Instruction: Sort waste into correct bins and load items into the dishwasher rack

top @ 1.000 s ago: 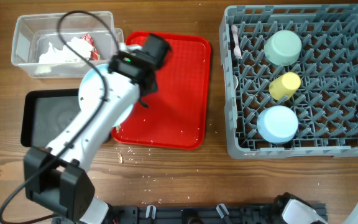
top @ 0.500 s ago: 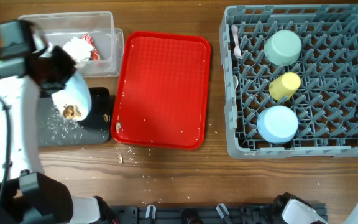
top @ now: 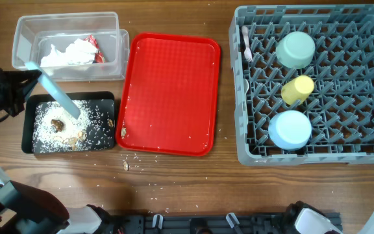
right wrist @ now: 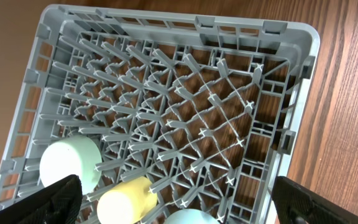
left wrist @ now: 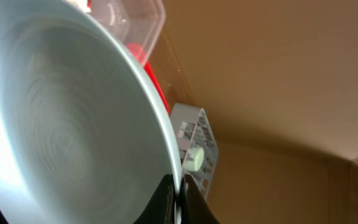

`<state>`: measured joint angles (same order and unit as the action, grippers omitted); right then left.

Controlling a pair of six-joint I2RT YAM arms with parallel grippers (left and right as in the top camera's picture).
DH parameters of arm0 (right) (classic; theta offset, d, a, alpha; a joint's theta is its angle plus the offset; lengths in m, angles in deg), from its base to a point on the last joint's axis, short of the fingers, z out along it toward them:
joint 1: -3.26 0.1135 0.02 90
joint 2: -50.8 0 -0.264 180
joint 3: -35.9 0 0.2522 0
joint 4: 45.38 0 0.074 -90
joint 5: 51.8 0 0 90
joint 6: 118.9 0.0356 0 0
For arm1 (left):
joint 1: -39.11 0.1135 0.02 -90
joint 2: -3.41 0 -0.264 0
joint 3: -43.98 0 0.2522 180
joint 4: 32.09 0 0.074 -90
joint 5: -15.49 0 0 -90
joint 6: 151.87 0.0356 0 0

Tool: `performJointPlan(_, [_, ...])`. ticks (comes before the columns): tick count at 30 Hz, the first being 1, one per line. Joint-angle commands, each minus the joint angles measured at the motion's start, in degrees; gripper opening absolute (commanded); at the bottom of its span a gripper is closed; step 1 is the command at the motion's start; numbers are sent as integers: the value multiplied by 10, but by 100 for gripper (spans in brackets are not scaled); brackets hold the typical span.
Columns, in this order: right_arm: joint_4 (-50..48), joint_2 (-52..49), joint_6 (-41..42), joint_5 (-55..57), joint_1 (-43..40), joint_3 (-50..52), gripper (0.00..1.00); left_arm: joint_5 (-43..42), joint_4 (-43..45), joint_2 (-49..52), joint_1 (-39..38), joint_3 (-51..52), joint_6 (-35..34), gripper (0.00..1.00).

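**Plate tipped on edge over the black tray; three pieces sit in the rack**

From overhead, the left gripper [top: 24, 81] comes in from the table's left edge, pinched onto the rim of the light blue plate [top: 54, 94]. The plate is tilted so steeply that it shows only as a thin slanted strip above the black tray [top: 26, 133]. That tray is strewn with whitish crumbs [top: 86, 127] and holds a brown scrap [top: 57, 123]. Just behind it the clear tub [top: 21, 39] contains the crumpled napkin [top: 67, 53] and the red-and-white wrapper [top: 91, 44]. The red serving tray [top: 171, 84] lies beside both, with a few specks along its near edge. One scrap [top: 125, 164] lies on the bare table [top: 174, 188]. To the right, the dishwasher rack [top: 343, 78] holds the pale green bowl [top: 295, 49], the yellow cup [top: 297, 89] and the light blue bowl [top: 289, 129], one behind the other, all upside down. A pale utensil [top: 246, 42] lies by the rack's left wall.

The left wrist camera is filled by the plate's face [left wrist: 61, 124], with dark fingers [left wrist: 194, 208] clamped on its rim at the bottom. The tub, the red tray's edge and the rack show beyond it.

At the right wrist, the right gripper [right wrist: 179, 196] hangs above the rack with its jaws spread wide. The two bowls and the cup lie below it.
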<state>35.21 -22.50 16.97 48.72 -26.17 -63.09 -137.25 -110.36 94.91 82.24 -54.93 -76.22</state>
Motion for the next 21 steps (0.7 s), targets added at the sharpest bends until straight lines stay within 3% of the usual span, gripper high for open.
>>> performJointPlan(1, [-1,-4,8,-1,-2,-5,100,-75,-29,-6,22,-10,56,4])
performJointPlan(2, [-1,-4,8,-1,-2,-5,100,-97,-31,-6,27,-10,90,4])
performJointPlan(10, [-1,-4,8,-1,-2,-5,100,-99,-114,-3,50,-10,136,4])
performJointPlan(13, [-1,-4,8,-1,-2,-5,100,-96,-199,-9,8,-10,223,4])
performJointPlan(16, [-1,-4,8,-1,-2,-5,100,-70,-283,-9,-96,-10,296,4])
performJointPlan(18, [-1,-4,8,-1,-2,-5,100,-57,-266,-7,-204,-10,294,4])
performJointPlan(19, [-1,-4,8,-1,-2,-5,100,-38,-222,-6,-294,-10,260,4])
performJointPlan(20, [-1,-4,8,-1,-2,-5,100,54,-128,-2,-398,-10,145,4])
performJointPlan(21, [-1,-4,8,-1,-2,-5,100,121,-87,1,-438,-10,77,4])
